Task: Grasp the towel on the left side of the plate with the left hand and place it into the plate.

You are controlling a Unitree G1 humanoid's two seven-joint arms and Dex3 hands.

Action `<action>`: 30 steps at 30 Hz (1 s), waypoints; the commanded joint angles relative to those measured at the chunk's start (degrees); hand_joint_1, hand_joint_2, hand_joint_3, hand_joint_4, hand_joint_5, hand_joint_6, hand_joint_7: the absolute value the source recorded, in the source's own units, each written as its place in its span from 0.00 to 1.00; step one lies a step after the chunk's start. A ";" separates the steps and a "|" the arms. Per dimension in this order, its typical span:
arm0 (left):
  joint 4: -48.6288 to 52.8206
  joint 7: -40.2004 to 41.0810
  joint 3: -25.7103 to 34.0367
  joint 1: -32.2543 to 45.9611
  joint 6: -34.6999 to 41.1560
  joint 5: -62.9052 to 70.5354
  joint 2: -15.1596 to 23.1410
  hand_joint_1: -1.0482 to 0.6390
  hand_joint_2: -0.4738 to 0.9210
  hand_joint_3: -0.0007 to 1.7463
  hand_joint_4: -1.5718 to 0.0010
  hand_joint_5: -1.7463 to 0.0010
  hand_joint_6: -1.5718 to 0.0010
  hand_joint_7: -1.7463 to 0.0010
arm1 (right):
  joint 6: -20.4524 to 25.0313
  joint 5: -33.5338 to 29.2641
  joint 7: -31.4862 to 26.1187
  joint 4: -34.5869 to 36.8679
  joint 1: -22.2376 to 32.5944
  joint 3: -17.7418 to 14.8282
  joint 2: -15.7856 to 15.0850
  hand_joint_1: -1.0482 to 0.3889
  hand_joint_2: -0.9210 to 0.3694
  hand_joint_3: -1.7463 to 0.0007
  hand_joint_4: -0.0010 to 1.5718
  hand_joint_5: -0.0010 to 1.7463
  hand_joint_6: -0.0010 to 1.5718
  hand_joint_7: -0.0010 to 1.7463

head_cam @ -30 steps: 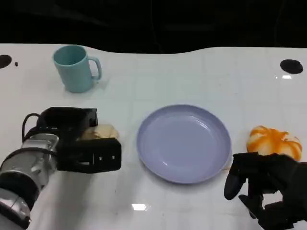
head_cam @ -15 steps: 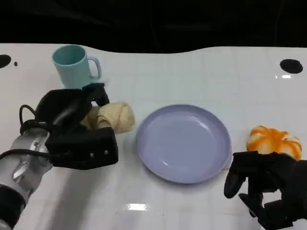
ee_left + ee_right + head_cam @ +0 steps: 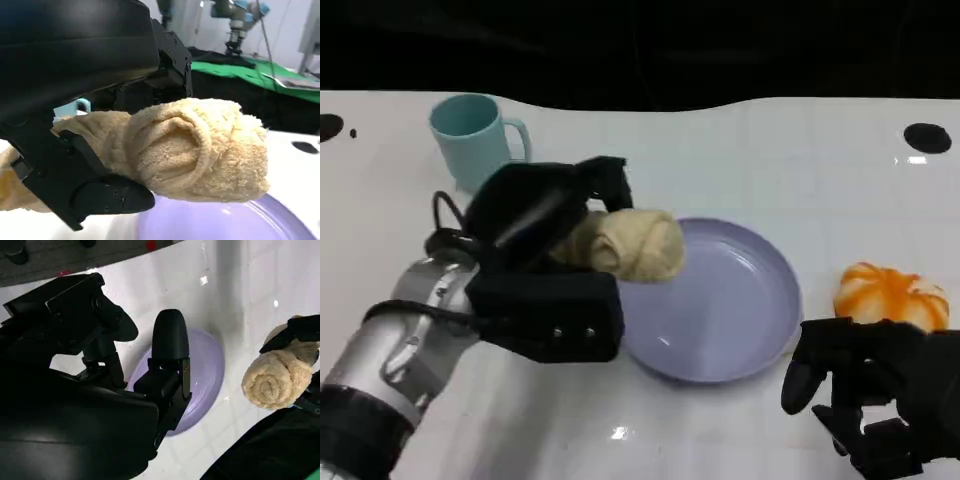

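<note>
**Operator:** Nearest to me, low on the right side, I have the right hand [image 3: 865, 400], a matte black jointed thing held above the table near its edge. Its fingers are spread apart with nothing between them.

**Observer:** And the left?

**Operator:** The left hand [image 3: 545, 260] is raised off the table, on a brushed silver forearm with a black cuff. It grasps the towel [image 3: 625, 243], a pale beige terry roll, thick and looped, with a spiral end that I see in the right wrist view [image 3: 272, 377]. The fingers [image 3: 170, 60] wrap over the top of the roll and another part of the hand presses from below.

**Observer:** Where does the towel sit against the plate?

**Operator:** It hangs above the plate's [image 3: 740, 330] left rim, held clear of it. The plate is round, shallow and smooth lavender with a glossy sheen.

**Observer:** Anything beyond?

**Operator:** To the plate's right, apart from it, lies a lumpy orange and white thing [image 3: 892, 293]. Farther back on the left stands a plain teal mug [image 3: 475, 140], handle toward the right. The table [image 3: 720, 160] is glossy white with faint grid lines.
</note>
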 commanded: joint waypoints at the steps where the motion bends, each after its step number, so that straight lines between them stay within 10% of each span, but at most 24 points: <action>1: -3.59 -3.13 -1.44 -1.02 2.06 1.01 -1.97 0.52 0.60 0.66 0.43 0.00 0.59 0.00 | 0.23 -0.47 -0.01 -0.57 -0.42 -0.20 -0.71 0.74 0.28 0.38 0.45 0.99 0.44 0.83; 11: -3.98 -7.49 -5.76 -2.12 6.50 3.62 -7.87 0.51 0.64 0.61 0.44 0.00 0.58 0.05 | 0.45 -0.51 0.00 -1.43 -0.29 -0.14 -0.76 0.74 0.27 0.39 0.46 0.98 0.45 0.82; 15: -4.75 -11.06 -6.18 -1.50 9.02 2.64 -8.74 0.49 0.78 0.42 0.52 0.05 0.48 0.48 | 0.65 -0.53 0.10 -1.85 -0.02 -0.13 -0.96 0.74 0.27 0.39 0.46 0.99 0.45 0.81; 19: -5.64 -13.62 -6.62 -1.29 9.19 2.59 -8.06 0.44 0.98 0.11 0.66 0.31 0.53 0.90 | 0.94 -0.32 0.28 -2.31 -0.02 -0.39 -1.08 0.74 0.27 0.39 0.45 0.98 0.45 0.81; 24: -7.56 -17.48 -6.93 -1.16 10.15 2.82 -6.77 0.35 1.00 0.07 0.93 0.60 0.75 1.00 | 0.47 -0.01 0.64 -2.18 0.01 -0.69 -1.33 0.74 0.27 0.39 0.45 0.99 0.44 0.81; 30: -11.79 -20.74 -5.27 -0.30 10.65 1.68 -3.52 0.27 1.00 0.07 0.98 0.63 0.84 1.00 | 0.33 -0.04 0.58 -1.91 -0.10 -0.64 -1.40 0.74 0.27 0.39 0.44 0.99 0.44 0.81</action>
